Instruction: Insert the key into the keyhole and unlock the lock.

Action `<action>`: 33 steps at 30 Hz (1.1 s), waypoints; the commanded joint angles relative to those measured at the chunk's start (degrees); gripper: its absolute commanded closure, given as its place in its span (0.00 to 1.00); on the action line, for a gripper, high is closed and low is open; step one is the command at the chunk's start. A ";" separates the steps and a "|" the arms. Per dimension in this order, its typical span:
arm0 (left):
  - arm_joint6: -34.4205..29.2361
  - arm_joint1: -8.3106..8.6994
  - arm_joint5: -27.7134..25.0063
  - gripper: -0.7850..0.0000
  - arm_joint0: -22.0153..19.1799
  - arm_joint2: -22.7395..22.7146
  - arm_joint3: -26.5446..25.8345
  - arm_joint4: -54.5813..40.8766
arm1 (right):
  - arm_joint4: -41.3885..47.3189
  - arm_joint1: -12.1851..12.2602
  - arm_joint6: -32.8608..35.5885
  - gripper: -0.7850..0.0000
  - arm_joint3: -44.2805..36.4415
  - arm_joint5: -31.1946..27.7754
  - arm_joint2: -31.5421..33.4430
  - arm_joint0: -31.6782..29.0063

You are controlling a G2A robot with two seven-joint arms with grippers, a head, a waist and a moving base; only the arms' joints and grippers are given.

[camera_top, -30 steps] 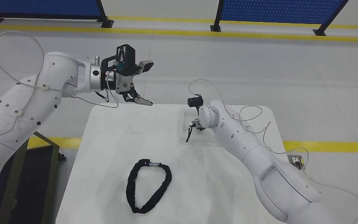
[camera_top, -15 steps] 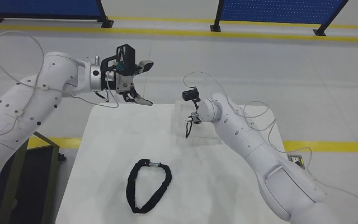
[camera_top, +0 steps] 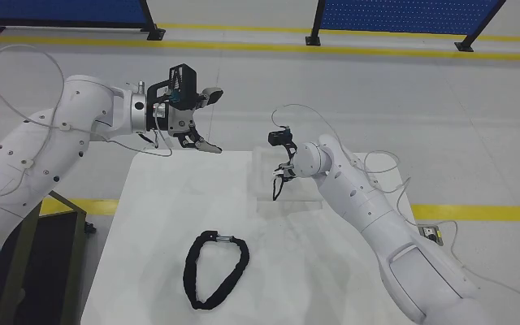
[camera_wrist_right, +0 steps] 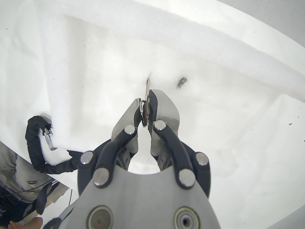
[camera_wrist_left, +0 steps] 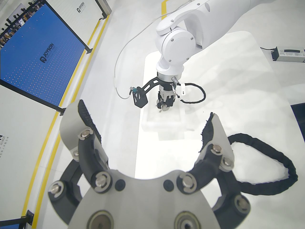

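Note:
A black cloth-covered chain lock lies in a loop on the white table, its silver lock body at the far end of the loop. My right gripper hangs over a white foam tray at the table's back, shut on a small silver key whose blade sticks out past the fingertips above the tray floor. The lock shows at the tray's edge in the right wrist view. My left gripper is open in the air beyond the table's back left edge, holding nothing.
The foam tray has raised walls around the key. A grey power brick lies on the floor beside the table. Blue panels stand far behind. A dark crate sits left of the table.
My right gripper rose from the tray floor and shifted slightly, lifting the key with it. The left arm and the chain lock have stayed put.

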 commanded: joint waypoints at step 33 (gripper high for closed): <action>7.34 -18.72 5.05 0.00 14.74 -0.11 27.39 11.02 | 12.54 -2.06 7.16 1.00 8.01 1.46 3.50 4.51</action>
